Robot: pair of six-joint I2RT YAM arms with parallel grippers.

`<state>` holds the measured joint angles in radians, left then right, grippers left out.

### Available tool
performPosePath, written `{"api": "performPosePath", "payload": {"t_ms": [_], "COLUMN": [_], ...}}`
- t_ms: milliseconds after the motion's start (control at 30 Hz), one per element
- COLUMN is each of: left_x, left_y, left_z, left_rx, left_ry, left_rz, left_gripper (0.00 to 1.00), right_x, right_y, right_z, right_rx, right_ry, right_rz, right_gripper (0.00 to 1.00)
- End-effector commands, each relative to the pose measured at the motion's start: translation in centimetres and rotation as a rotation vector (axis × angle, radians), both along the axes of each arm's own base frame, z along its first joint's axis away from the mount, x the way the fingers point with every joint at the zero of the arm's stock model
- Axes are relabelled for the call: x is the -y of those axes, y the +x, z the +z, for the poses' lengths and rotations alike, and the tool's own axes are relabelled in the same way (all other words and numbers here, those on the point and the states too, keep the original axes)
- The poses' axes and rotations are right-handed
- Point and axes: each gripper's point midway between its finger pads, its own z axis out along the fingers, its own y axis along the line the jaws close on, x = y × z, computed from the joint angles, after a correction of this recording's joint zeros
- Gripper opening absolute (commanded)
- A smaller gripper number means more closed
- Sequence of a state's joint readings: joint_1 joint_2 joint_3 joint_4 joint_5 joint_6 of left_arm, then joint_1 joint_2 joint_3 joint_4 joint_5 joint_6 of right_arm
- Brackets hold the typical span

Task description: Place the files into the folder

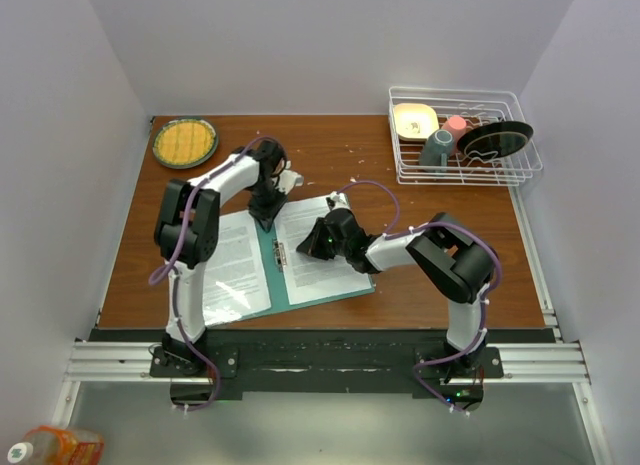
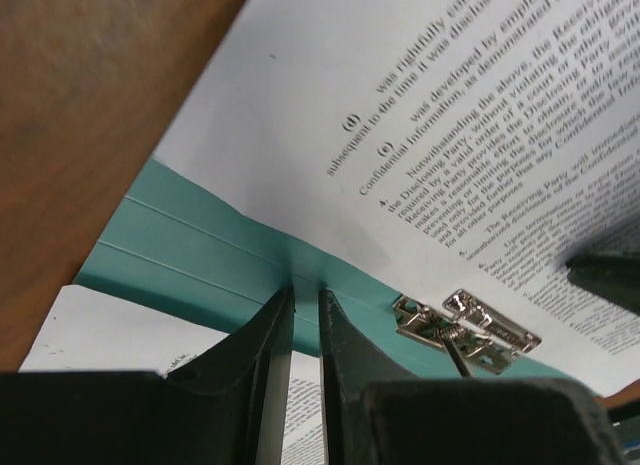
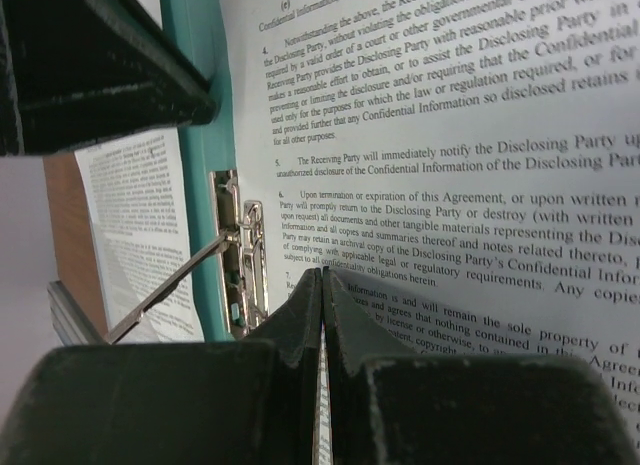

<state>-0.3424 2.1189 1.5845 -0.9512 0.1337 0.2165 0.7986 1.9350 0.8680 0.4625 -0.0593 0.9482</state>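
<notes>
**Top external.** Folder [image 1: 283,290] lies open on table [image 1: 420,185]. Landmark = metal clip [image 1: 280,253] on its spine. Files [image 1: 335,275]: one printed sheet just right of clip, and a left-hand sheet [image 1: 235,265] just left of it. Left gripper [image 1: 268,213] sits beyond clip, at far end of spine. Right gripper [image 1: 318,240] is just right of clip, over the right sheet. Jaw state not readable in this view.

**Left wrist.** Left gripper [image 2: 307,320]: fingers [image 2: 270,365] nearly closed with a narrow slit, nothing seen held. Tips are over the teal spine, up-spine from clip [image 2: 468,330]. Likely risk: it only steadies the folder there, w/o a real hold. A sideways push near the clip could swing the whole folder on the smooth table.

**Right wrist.** Right gripper [image 3: 322,280]: closed, finger against finger, nothing seen between. Tips are at the printed sheet just beside clip [image 3: 240,250], whose lever [image 3: 165,300] stands raised. Cannot tell how hard it presses. Likely risks:
- Thin paper dragged toward the clip by closed tips may buckle or skew instead of sliding under.
- Tips may knock the raised lever down early and shut the sheet out.
- Both grippers are near the clip, so they may collide.
</notes>
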Motion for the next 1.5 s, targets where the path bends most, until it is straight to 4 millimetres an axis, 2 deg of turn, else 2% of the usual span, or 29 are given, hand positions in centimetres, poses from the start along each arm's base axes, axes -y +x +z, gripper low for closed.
{"api": "performPosePath", "payload": {"t_ms": [0,367,467,500,600,667,767,833,867,933,967,1167,1300,1433,1467], "left_x": [1.5,3.4,4.0,4.4,4.8,4.8,4.8,4.2,4.2,3.6,3.6,5.0,6.9,7.7,7.6], "left_y": [3.3,3.4,4.3,5.2,6.3,6.4,5.4,4.0,4.0,2.9,2.9,1.6,0.7,0.6,0.3], "left_z": [-3.1,-2.9,-2.2,-1.5,0.0,1.0,1.8,1.6,2.8,2.8,3.8,5.6,5.0,3.9,3.1], "left_rx": [0.074,0.086,0.101,0.125,0.15,0.158,0.144,0.126,0.155,0.145,0.168,0.179,0.156,0.13,0.111], "left_ry": [-0.006,-0.04,-0.056,-0.065,-0.084,-0.099,-0.113,-0.107,-0.116,-0.106,-0.114,-0.176,-0.239,-0.262,-0.253], "left_rz": [-0.014,-0.036,-0.039,-0.04,-0.039,-0.04,-0.05,-0.056,-0.057,-0.06,-0.06,-0.096,-0.133,-0.145,-0.145], "left_gripper": [0.22,0.21,0.21,0.21,0.2,0.2,0.19,0.18,0.18,0.18,0.18,0.17,0.17,0.17,0.17], "right_x": [10.3,11.5,11.7,11.8,12.0,12.1,12.1,12.2,12.1,12.2,12.2,12.3,12.3,12.7,12.7], "right_y": [-7.0,-7.0,-6.9,-6.9,-7.1,-7.1,-7.0,-7.0,-7.1,-7.2,-7.2,-7.3,-7.3,-7.6,-7.6], "right_z": [-10.9,-11.4,-11.5,-11.6,-12.1,-12.3,-12.1,-12.2,-12.2,-12.3,-12.3,-12.4,-12.6,-12.7,-12.8], "right_rx": [-0.287,-0.309,-0.315,-0.316,-0.337,-0.343,-0.342,-0.343,-0.342,-0.349,-0.351,-0.354,-0.358,-0.369,-0.368], "right_ry": [-0.466,-0.522,-0.531,-0.535,-0.543,-0.545,-0.543,-0.544,-0.544,-0.544,-0.544,-0.545,-0.548,-0.567,-0.569], "right_rz": [-0.039,-0.09,-0.096,-0.099,-0.1,-0.102,-0.104,-0.108,-0.106,-0.104,-0.107,-0.109,-0.108,-0.106,-0.108], "right_gripper": [0.0,0.0,0.0,0.0,0.0,0.0,0.0,0.0,0.0,0.0,0.0,0.0,0.0,0.0,0.0]}}
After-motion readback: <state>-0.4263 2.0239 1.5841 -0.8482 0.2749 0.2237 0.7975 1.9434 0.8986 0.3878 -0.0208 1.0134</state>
